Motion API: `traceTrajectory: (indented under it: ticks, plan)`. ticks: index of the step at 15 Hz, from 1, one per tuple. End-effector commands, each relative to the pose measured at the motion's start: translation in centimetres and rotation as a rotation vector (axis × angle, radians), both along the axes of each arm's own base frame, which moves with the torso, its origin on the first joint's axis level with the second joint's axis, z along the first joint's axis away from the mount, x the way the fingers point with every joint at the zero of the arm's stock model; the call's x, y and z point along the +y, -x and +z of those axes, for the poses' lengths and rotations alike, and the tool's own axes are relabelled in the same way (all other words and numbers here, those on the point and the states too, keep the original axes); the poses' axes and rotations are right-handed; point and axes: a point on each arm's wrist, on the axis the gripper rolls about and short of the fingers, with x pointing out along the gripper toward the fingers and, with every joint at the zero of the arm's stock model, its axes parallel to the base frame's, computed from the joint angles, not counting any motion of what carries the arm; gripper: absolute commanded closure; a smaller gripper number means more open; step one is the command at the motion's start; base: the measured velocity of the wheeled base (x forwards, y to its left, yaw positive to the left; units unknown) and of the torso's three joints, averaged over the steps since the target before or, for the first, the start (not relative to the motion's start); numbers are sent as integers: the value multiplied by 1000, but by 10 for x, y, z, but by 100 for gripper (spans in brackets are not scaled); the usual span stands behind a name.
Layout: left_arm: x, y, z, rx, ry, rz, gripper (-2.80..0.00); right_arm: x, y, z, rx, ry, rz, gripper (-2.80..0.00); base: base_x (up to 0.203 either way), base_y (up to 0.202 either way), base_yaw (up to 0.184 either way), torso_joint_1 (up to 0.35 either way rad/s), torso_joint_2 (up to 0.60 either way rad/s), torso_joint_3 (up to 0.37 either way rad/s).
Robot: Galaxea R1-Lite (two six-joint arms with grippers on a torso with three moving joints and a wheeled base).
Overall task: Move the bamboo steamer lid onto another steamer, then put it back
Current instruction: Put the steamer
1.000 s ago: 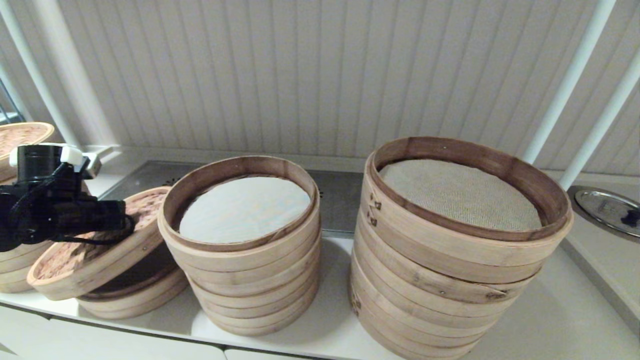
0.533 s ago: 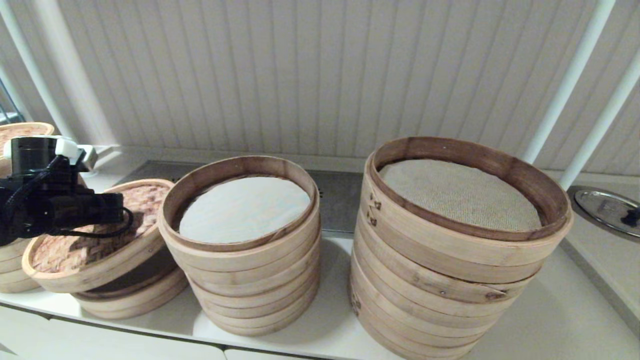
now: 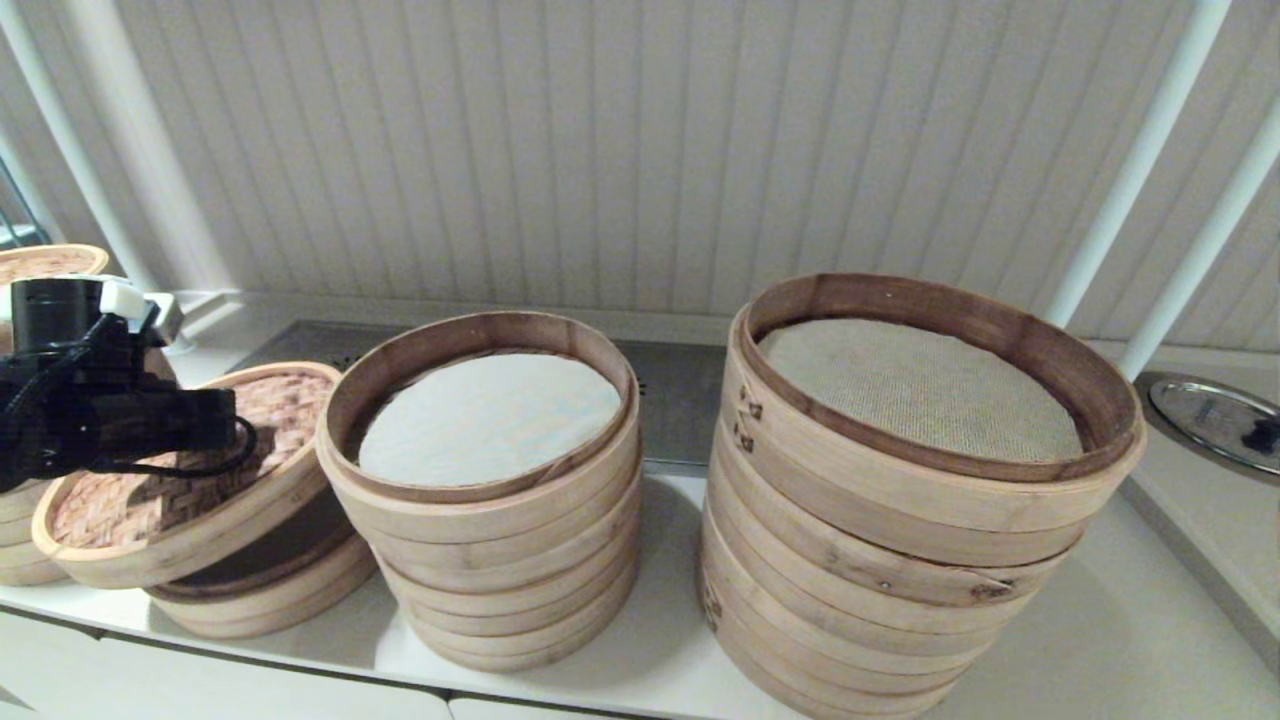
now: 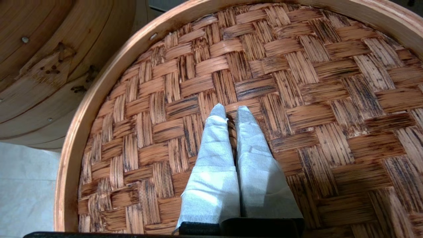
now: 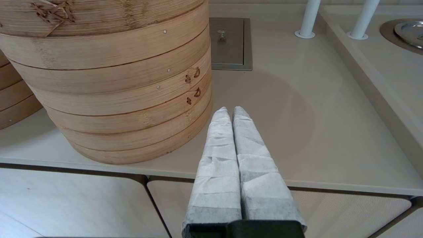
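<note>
Four bamboo stacks stand in a row before us on the pale counter (image 3: pixel 1120 640). At the far left our left gripper (image 4: pixel 231 112) sits on the bamboo steamer lid (image 3: pixel 170 480), its wrapped fingers (image 4: pixel 214 155) pinched together at the centre of the reddish-brown weave; the loop handle itself is hidden between them, so we read this as a clenched hold on the lid. The lid hangs tilted, its right edge higher and just beside the wall of the medium stack, its lower edge toward the near left, above the low two-ring steamer (image 3: pixel 270 590), whose dark inside shows beneath it. To the right of the lid stands the other steamer (image 3: pixel 480 560), a medium stack of pale rings with a smooth white liner (image 3: pixel 490 415), uncovered. Farther right is the wider, taller stack (image 3: pixel 880 590) with a beige mesh liner (image 3: pixel 920 385). Our right gripper (image 5: pixel 229 110) hangs off the near edge of the counter beside the tall stack, fingers pressed together on nothing. A metal dish (image 3: pixel 1215 415) lies at the far right.
</note>
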Motion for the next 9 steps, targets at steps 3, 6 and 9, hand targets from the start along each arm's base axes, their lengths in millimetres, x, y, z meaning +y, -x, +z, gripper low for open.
traceTrajectory:
  ticks: [3,6,9]
  plan:
    - [2,-5,-9,20,1,5,0,0,0,0,3,0,1,0,0,0,0,0,0,0]
    - [2,-9,-17,27,1,1,0,0,0,0,1,0,1,0,0,0,0,0,0,0]
    - [0,-13,-23,34,2,-5,0,0,0,0,1,0,1,0,0,0,0,0,0,0]
